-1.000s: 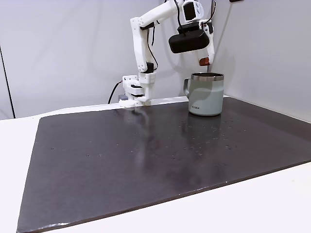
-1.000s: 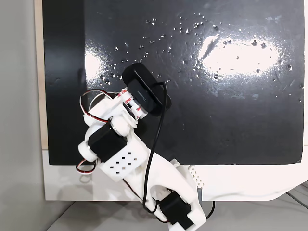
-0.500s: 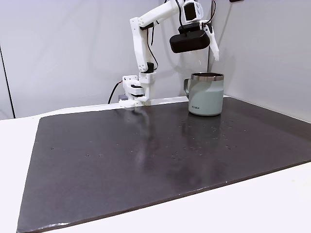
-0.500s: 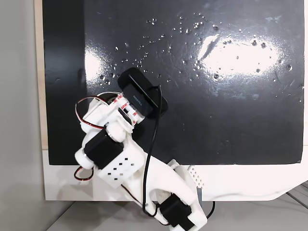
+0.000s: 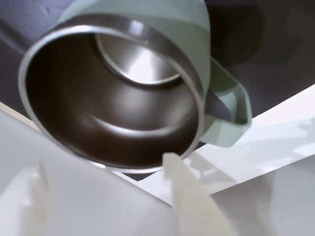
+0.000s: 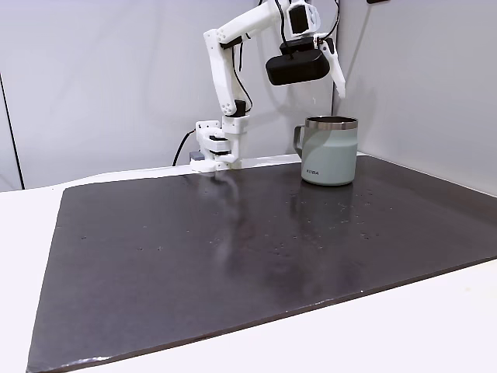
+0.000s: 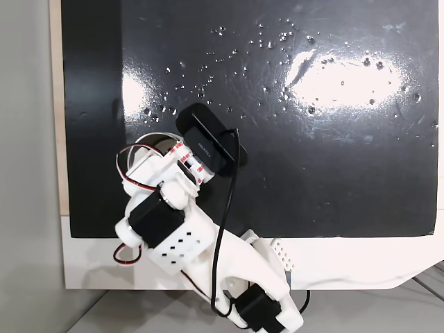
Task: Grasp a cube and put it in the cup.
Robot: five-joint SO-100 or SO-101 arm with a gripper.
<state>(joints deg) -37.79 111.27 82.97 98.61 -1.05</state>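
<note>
The jaws [image 6: 326, 74] hang spread and empty above the cup [image 6: 329, 150] on the table [image 6: 233, 249]. I cannot see the cube; before retreating, lift straight up, clear of the steel rim.

You see a dark, glossy mat [image 6: 256, 233] covering most of the white table [image 6: 435, 326], speckled with small pale spots and glare. Grey walls [image 6: 101, 78] stand behind it, and a black cable [image 6: 183, 145] runs near the table's back edge.
</note>
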